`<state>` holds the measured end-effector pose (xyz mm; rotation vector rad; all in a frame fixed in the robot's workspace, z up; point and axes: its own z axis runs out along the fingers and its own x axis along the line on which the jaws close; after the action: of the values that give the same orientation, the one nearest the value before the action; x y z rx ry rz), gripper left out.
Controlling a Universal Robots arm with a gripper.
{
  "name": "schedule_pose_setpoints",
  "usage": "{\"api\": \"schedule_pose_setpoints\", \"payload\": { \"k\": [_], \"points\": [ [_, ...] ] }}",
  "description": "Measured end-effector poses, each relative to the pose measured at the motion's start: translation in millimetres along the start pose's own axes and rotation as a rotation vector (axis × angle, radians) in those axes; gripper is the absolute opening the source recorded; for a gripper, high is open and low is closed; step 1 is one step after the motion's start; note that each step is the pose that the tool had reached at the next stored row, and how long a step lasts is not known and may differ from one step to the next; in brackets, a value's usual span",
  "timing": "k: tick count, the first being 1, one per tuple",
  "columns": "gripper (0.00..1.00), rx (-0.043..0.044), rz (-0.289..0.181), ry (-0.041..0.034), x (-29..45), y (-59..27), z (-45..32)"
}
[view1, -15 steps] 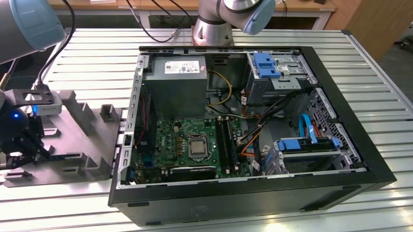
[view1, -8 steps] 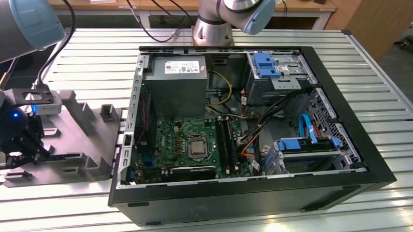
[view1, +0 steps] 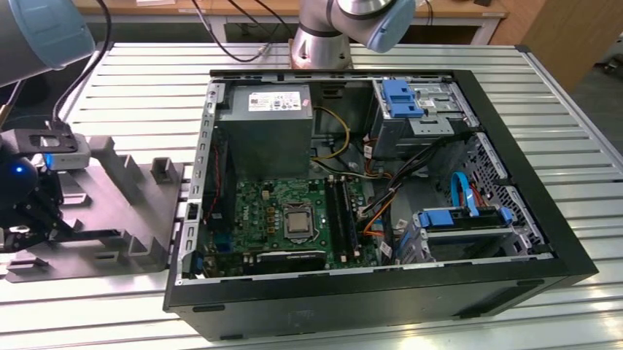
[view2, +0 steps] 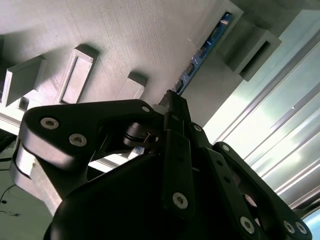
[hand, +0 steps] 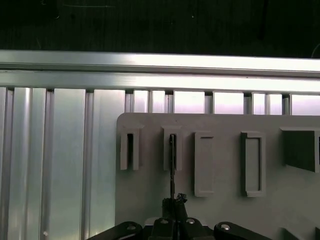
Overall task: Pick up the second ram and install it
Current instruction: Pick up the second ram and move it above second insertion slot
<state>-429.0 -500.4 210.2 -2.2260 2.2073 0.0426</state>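
- The end effector [view2: 172, 100] is clamped on the second ram [view2: 200, 52]; its dark fingers come together on the near end of the stick
- In the second wrist view, the second ram shows as a thin board with a blue edge and small chips, and it runs away from the fingertips into a slotted block of the grey tray [view1: 146, 211]
- In the first wrist view, the stick is seen edge-on as a thin dark line; it stands in one of the tray's narrow upright slots and reaches down to the fingertips
- In the exterior view, the end effector sits over the tray at the exterior view's left, well apart from the open computer case [view1: 389, 299]
- The case lies on its side on the slatted metal bench [view1: 117, 80], with the green motherboard [view1: 282, 211] exposed and the grey power supply [view1: 265, 124] beyond it
- The tray lies on the bench just beside the case
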Motion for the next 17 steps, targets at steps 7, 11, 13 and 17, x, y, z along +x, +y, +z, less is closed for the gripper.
{"api": "schedule_pose_setpoints", "payload": {
  "k": [7, 11, 13, 17],
  "points": [
    [0.11, 0.0002, 0.0, -0.0001, -0.3, 0.1, -10.0],
    [0.11, 0.0, 0.0, 0.0, -0.2, 0.1, -10.4],
    [0.11, -0.0001, 0.0, 0.0001, -0.3, 0.2, -10.5],
    [0.11, -0.0004, 0.0, 0.0, -0.3, 0.3, -13.5]
  ]
}}
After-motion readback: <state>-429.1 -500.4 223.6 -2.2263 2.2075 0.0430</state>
